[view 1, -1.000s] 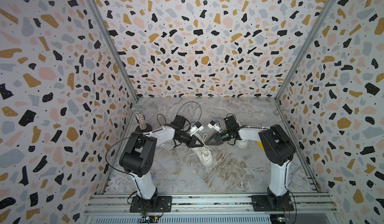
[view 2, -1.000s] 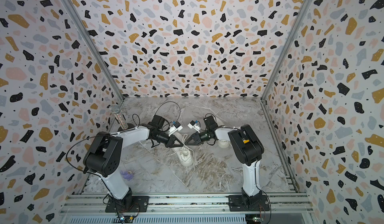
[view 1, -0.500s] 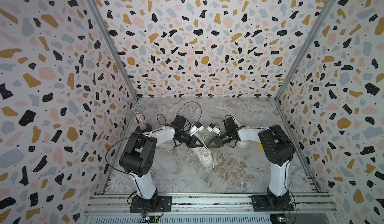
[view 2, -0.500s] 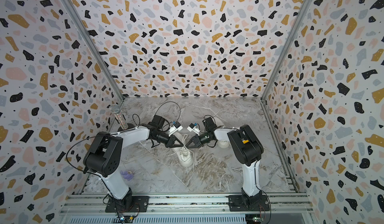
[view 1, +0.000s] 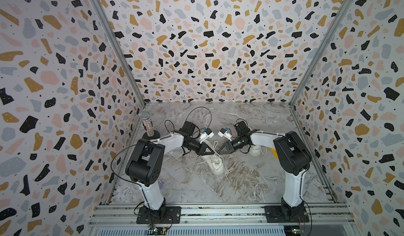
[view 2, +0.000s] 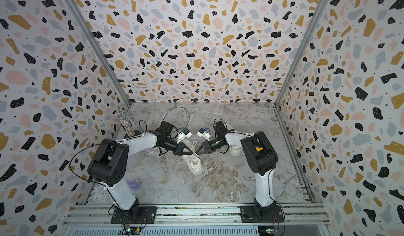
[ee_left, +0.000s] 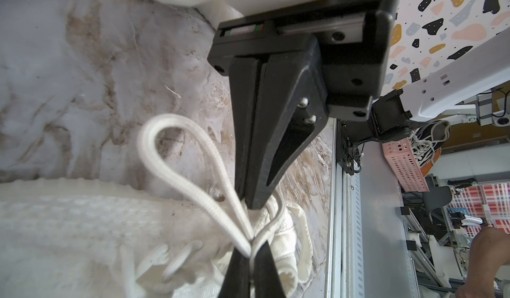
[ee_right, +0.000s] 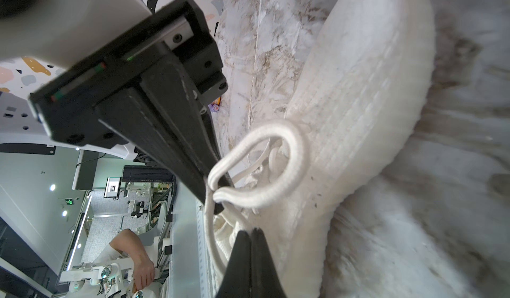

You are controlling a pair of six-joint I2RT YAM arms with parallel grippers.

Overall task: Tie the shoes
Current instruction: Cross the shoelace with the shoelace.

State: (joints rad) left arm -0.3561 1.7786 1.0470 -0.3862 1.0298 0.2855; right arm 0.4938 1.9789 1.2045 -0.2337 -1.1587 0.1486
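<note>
Ribbed knit cloth shoe, braided cord lace, smooth marble-look table

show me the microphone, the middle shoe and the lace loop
microphone (view 1: pixel 144 115), in a top view, on its mesh head
middle shoe (view 1: pixel 218 170), in a top view, on its toe
lace loop (ee_left: pixel 168 120), left wrist view, on its curved bend

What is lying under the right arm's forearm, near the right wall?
A second cream shoe: only one end shows below the right arm in both top views. The rest is covered by the arm, so whether it is tied cannot be told.
</note>
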